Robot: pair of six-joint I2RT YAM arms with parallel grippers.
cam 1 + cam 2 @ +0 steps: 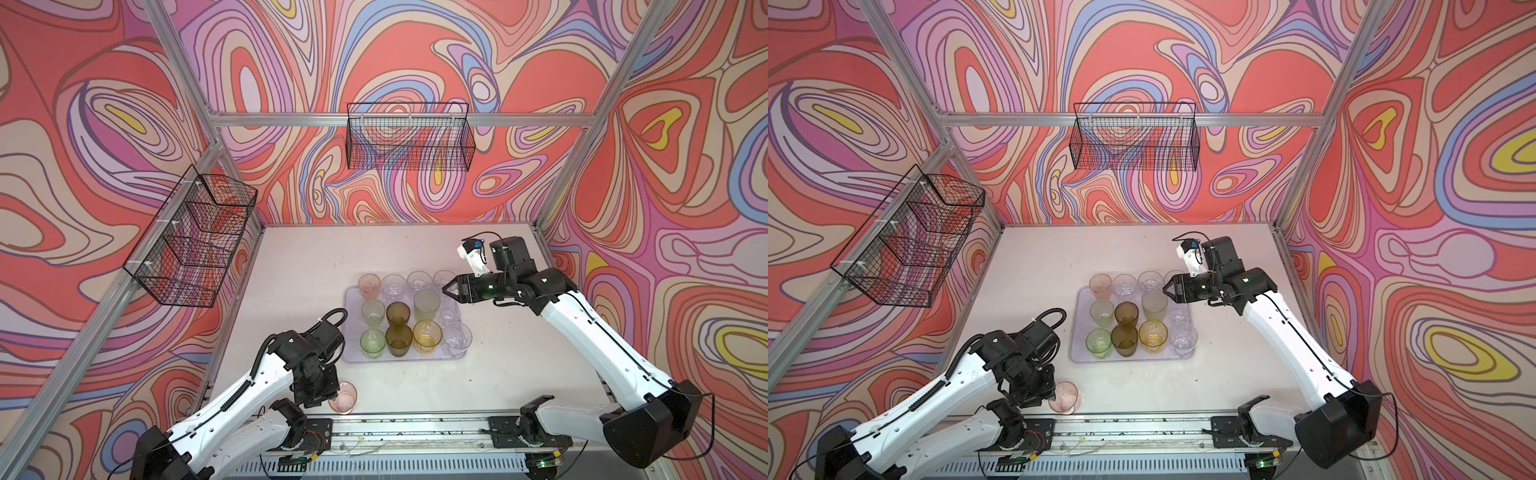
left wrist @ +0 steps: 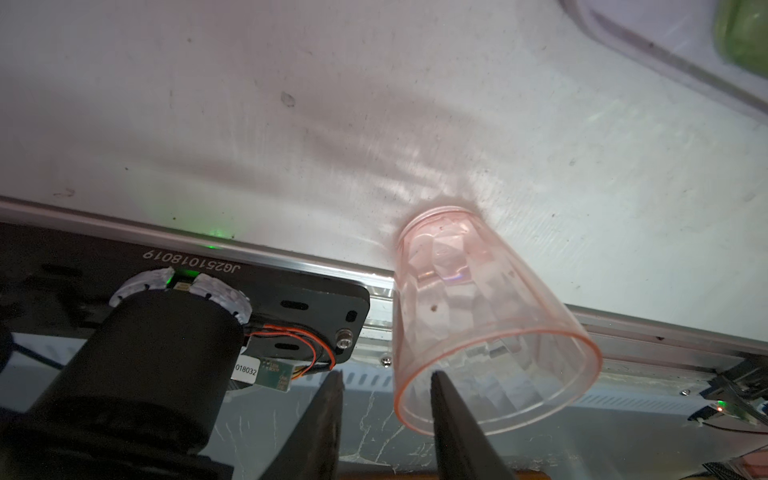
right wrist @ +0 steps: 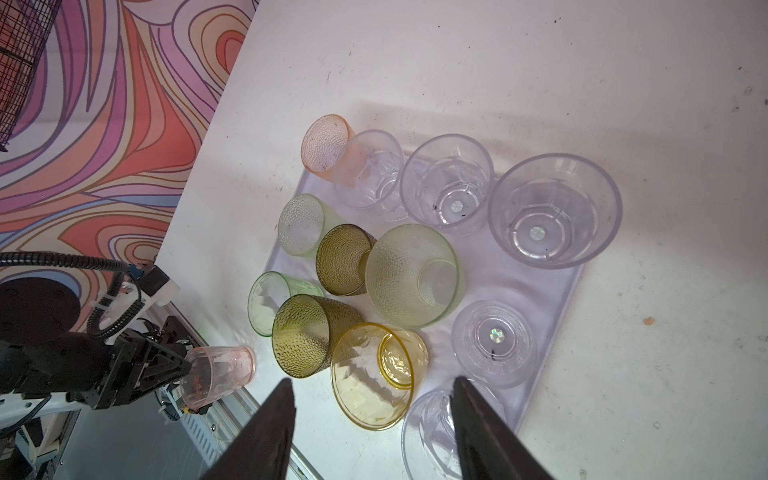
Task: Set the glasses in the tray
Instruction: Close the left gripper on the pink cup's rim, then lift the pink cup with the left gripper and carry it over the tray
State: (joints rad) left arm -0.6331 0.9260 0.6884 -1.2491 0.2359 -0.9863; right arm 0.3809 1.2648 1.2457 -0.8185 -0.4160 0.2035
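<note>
A pink glass (image 1: 344, 397) (image 1: 1064, 397) (image 2: 478, 316) (image 3: 220, 374) stands alone by the table's front edge, left of the tray. My left gripper (image 1: 334, 397) (image 2: 386, 374) straddles its rim. One finger is inside the mouth and the other outside, with a gap to the wall, so the jaws are open. The lilac tray (image 1: 399, 359) (image 1: 1129, 358) (image 3: 552, 299) holds several glasses: clear, green, olive-brown, amber and pink. My right gripper (image 1: 446, 289) (image 1: 1165, 288) (image 3: 372, 381) hangs open and empty over the tray's far right part.
A black wire basket (image 1: 195, 237) hangs on the left wall and another (image 1: 409, 137) on the back wall. An aluminium rail (image 1: 415, 432) with both arm bases runs along the table's front edge, just in front of the pink glass.
</note>
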